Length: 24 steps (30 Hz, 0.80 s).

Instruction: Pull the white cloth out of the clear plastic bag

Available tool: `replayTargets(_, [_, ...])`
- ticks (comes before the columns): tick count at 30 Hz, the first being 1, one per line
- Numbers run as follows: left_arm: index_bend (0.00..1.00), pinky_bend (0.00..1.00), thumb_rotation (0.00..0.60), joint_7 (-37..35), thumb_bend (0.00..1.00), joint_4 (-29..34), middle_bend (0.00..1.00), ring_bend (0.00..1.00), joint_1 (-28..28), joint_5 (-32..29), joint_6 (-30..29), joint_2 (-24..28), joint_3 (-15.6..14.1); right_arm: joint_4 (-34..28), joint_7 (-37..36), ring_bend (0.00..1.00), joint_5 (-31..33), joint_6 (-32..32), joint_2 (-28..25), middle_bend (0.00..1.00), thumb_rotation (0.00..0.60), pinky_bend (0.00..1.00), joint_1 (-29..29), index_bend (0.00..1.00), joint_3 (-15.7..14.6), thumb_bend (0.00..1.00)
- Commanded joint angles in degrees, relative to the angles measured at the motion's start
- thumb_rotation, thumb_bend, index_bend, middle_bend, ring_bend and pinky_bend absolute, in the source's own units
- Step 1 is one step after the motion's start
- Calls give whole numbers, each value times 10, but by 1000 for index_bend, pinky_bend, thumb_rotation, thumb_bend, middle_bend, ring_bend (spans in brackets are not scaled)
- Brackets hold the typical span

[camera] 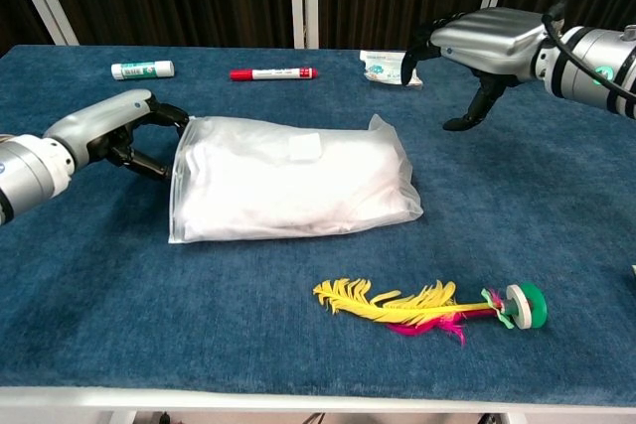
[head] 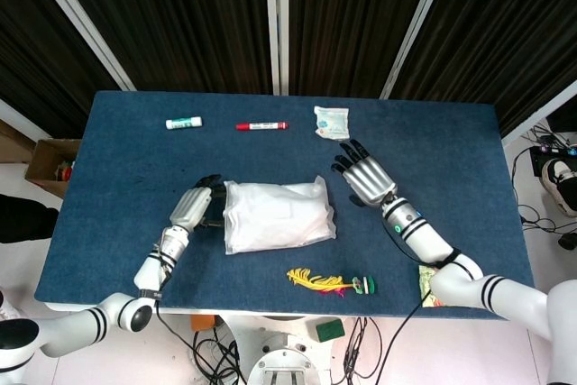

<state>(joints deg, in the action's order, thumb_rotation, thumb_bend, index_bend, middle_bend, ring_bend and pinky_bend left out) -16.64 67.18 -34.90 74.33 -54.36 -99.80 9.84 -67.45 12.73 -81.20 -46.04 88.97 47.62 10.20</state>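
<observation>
So the big blue felt-covered table (head: 135, 178) has the clear plastic bag (head: 276, 215) lying flat near the middle of it, with the folded white cloth (camera: 288, 181) fully inside, filling most of the bag. The left hand (head: 195, 207) sits at the bag's left edge, fingers curled in around that end and pinching the plastic (in the chest view the dark fingertips (camera: 159, 118) hook right at the bag's corner). The right hand (head: 365, 176) is up off the table, well apart from the bag on its right side, holding nothing, fingers spread and pointing toward the far edge.

Smaller stuff: a yellow-and-pink feather toy with a green round base (camera: 427, 305) lies near the front edge, in front of the bag. A red marker pen (head: 261, 125) and a small white-and-green tube (head: 183, 123) lie along the far side, plus a little white crinkly packet (head: 331, 122) just beyond the right hand's fingertips.
</observation>
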Motion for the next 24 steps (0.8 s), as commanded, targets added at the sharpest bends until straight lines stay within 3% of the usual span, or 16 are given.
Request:
replayTargets(1, [789, 87, 600, 3, 516, 3, 373, 90, 1, -2, 1, 2, -1, 80, -2, 9, -13, 20, 59, 244, 600, 31, 34, 331, -5, 205])
replayTargets(9, [789, 87, 600, 6, 515, 4, 369, 90, 2, -7, 4, 4, -1, 184, -91, 26, -57, -8, 127, 250, 600, 43, 57, 334, -28, 214])
replayTargets(14, [789, 87, 600, 5, 515, 2, 368, 90, 2, -9, 6, 3, -1, 231, -131, 48, -87, -23, 151, 256, 600, 56, 74, 338, -45, 292])
replayTargets(24, [789, 87, 600, 3, 516, 2, 359, 90, 3, -11, 6, 2, -1, 300, -176, 115, -107, -28, 183, 312, 600, 110, 83, 521, -73, 383])
